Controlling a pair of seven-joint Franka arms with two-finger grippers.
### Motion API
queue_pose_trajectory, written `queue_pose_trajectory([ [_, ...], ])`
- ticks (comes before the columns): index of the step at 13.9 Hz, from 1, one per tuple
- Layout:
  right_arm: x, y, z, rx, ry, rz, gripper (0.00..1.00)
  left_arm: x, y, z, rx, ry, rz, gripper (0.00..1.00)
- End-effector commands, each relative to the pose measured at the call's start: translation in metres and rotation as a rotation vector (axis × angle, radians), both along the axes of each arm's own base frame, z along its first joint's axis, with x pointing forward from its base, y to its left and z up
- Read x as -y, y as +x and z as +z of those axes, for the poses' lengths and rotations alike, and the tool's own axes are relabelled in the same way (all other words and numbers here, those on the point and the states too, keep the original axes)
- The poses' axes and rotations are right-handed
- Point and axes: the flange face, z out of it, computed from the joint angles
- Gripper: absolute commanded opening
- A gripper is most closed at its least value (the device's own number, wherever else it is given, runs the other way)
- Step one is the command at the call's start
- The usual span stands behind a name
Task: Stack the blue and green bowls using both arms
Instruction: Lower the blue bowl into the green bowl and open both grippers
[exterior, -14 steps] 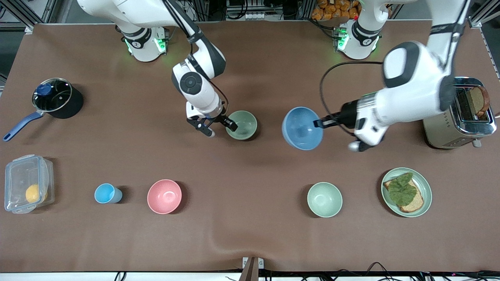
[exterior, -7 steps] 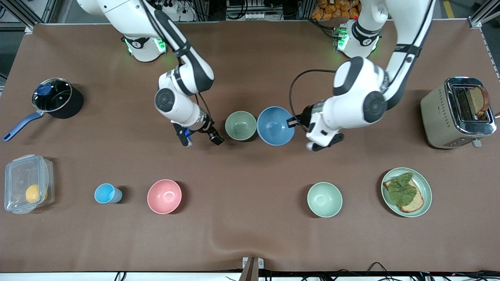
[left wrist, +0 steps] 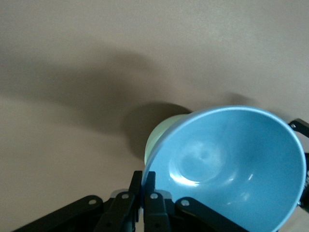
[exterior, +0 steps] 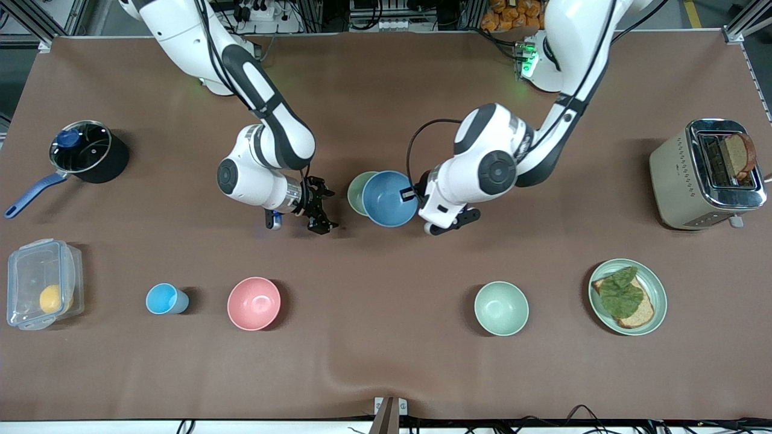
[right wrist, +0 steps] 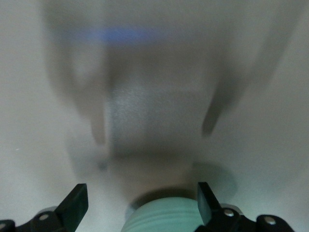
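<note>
Nearest the front camera, the pink bowl (exterior: 254, 303), the small light-blue cup (exterior: 164, 299), a second green bowl (exterior: 501, 308) and the plate with bread and a leaf (exterior: 628, 296) lay where they had been a second earlier, untouched. Farther up the table (exterior: 386, 361), the change was in the middle: the left claw (exterior: 409, 194), which a second before had held the blue bowl (exterior: 389, 199) well apart from the green bowl (exterior: 360, 191), had carried it toward the right arm's end until it overlapped the green bowl, covering most of it. The left claw stayed pinched shut on the blue bowl's rim, and the left wrist view showed the bowl tilted, with the green bowl peeking out beneath it. The blue bowl did not yet rest in the green one but still hung above it. The right claw (exterior: 318, 211), which had been at the green bowl's rim, had drawn back beside it, its jaws wide apart and holding nothing; its own camera showed the green bowl's edge between the open fingers. Judged from this, the stack looked nearly made, with lowering and release left for the left arm.
</note>
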Motion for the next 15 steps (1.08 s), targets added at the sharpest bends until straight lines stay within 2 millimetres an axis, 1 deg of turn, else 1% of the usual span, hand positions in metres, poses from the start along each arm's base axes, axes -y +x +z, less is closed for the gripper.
queue_pose_trajectory([
  [1,-0.010,-0.002,-0.010,0.004,0.081,-0.031,1.00,0.018,-0.003,-0.016,0.022,0.045,0.015,0.00],
  [2,-0.015,-0.008,-0.012,0.008,0.097,-0.025,1.00,0.026,-0.008,-0.022,0.023,0.046,0.011,0.00],
  [4,-0.015,-0.009,-0.014,0.015,0.106,-0.021,1.00,0.032,-0.012,-0.029,0.023,0.049,0.020,0.00],
  [5,-0.016,-0.010,-0.014,0.015,0.106,-0.019,1.00,0.039,-0.017,-0.031,0.021,0.051,0.017,0.00],
  [8,-0.017,-0.010,-0.014,0.016,0.106,-0.016,1.00,0.056,-0.033,-0.048,0.006,0.064,0.007,0.00],
  [10,-0.016,-0.010,-0.014,0.015,0.106,-0.017,1.00,0.057,-0.035,-0.056,-0.001,0.071,0.005,0.00],
  [15,-0.018,-0.010,-0.011,0.023,0.106,-0.010,1.00,0.065,-0.047,-0.075,-0.021,0.094,-0.012,0.00],
])
